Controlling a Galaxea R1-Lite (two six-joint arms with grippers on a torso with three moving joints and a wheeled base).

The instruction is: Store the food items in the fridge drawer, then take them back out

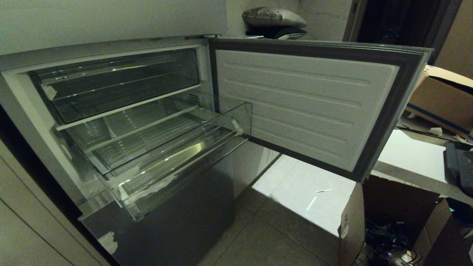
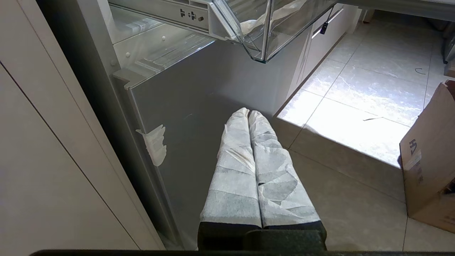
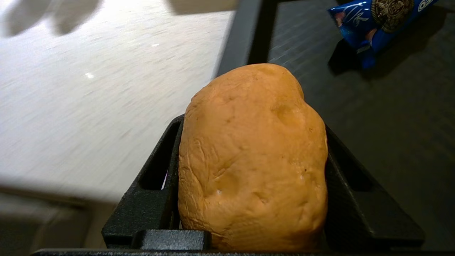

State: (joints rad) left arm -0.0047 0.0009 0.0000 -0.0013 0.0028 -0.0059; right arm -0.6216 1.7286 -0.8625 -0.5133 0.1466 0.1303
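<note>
From the head view, the fridge door [image 1: 306, 107] stands swung wide to the right and the fridge drawer [image 1: 177, 162], a clear bin with a ribbed floor, is pulled well out over the grey steel lower panel [image 1: 173, 225]; nothing lies in it that can be made out. A shallower clear bin [image 1: 118, 85] sits above it inside the compartment. Neither arm shows here, and a white counter [image 1: 410, 155] and a cardboard box [image 1: 443, 96] lie off to the right. In the left wrist view, the left gripper [image 2: 249, 113] hangs low beside the steel panel, its paper-wrapped fingers [image 2: 238, 170] pressed together with nothing between them, the drawer's corner above. In the right wrist view, the right gripper [image 3: 252, 199] clamps the potato [image 3: 252, 156] between its black fingers [image 3: 156, 188], above a dark tray [image 3: 373, 106] that seems to rest on the pale counter, though the surface is streaked. A blue snack packet [image 3: 373, 21] lies on that tray, apart from the potato.
</note>
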